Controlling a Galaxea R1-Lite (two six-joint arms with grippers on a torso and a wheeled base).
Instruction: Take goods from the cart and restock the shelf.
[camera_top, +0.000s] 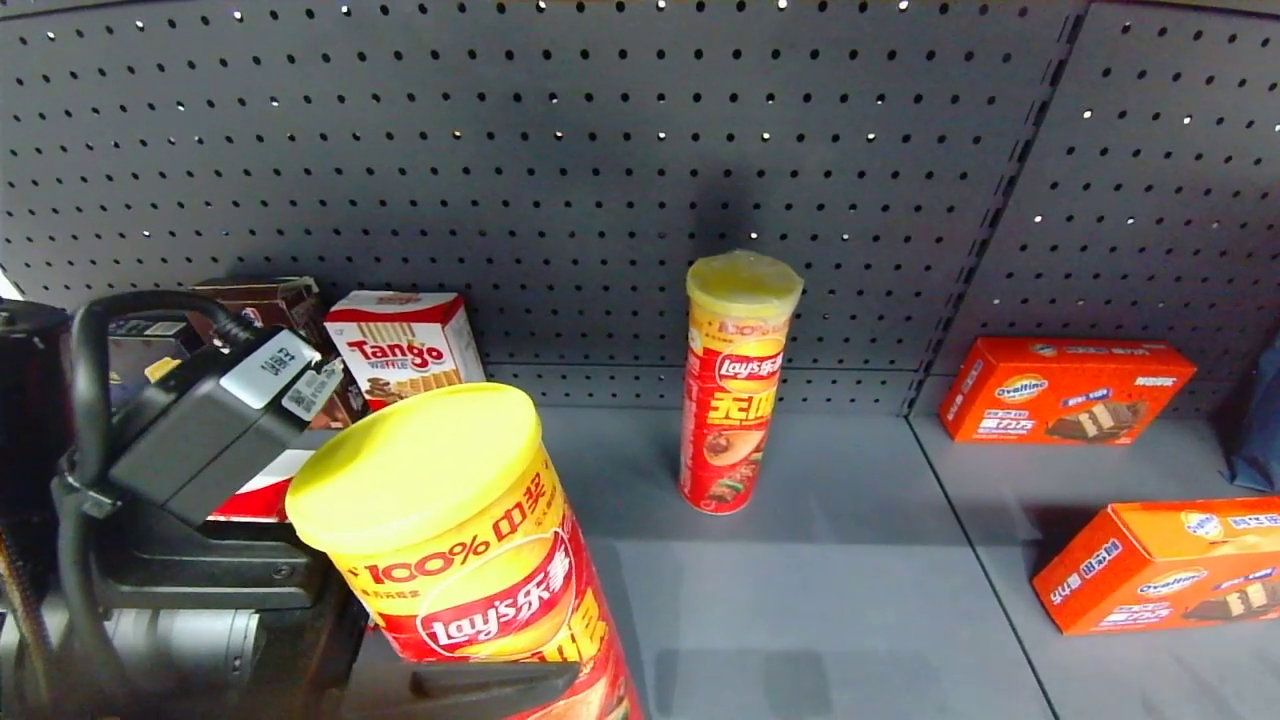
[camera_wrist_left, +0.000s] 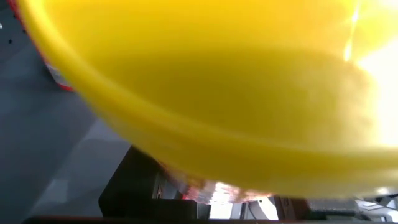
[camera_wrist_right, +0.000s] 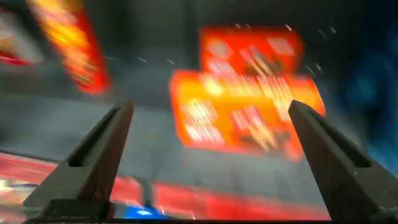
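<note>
A chips can with a yellow lid is held tilted at the lower left of the head view, above the grey shelf. My left gripper is shut on its body; one dark finger shows under the lid in the left wrist view. A second, matching chips can stands upright on the shelf against the pegboard. My right gripper is open with nothing between its fingers, facing two orange boxes and the standing can.
A red and white wafer box and a brown box stand at the shelf's back left. Two orange boxes lie on the right section. The pegboard wall closes the back. Bare shelf lies in front of the standing can.
</note>
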